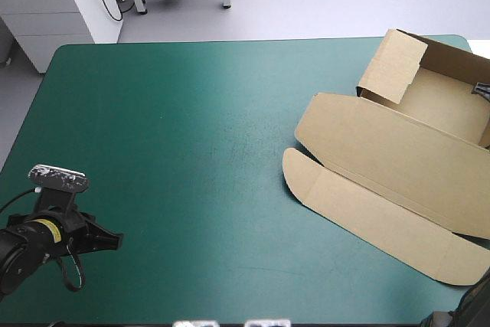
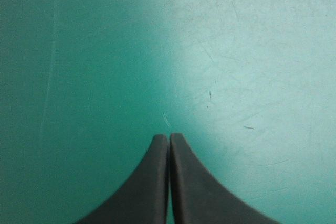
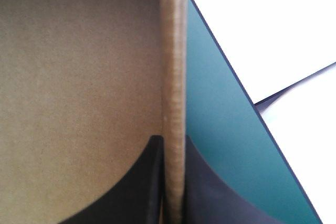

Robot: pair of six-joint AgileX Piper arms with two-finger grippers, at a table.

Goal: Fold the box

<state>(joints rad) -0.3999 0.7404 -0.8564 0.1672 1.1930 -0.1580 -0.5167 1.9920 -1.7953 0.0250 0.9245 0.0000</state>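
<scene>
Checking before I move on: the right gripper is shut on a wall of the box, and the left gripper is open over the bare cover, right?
No: the left gripper is shut, not open, over the bare teal-green cover, as the left wrist view shows. The rest holds.

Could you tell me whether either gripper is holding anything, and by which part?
The right gripper holds the box by the edge of a raised wall, pinching it from inside and outside. The left gripper is shut over the bare cover, holding nothing.
</scene>
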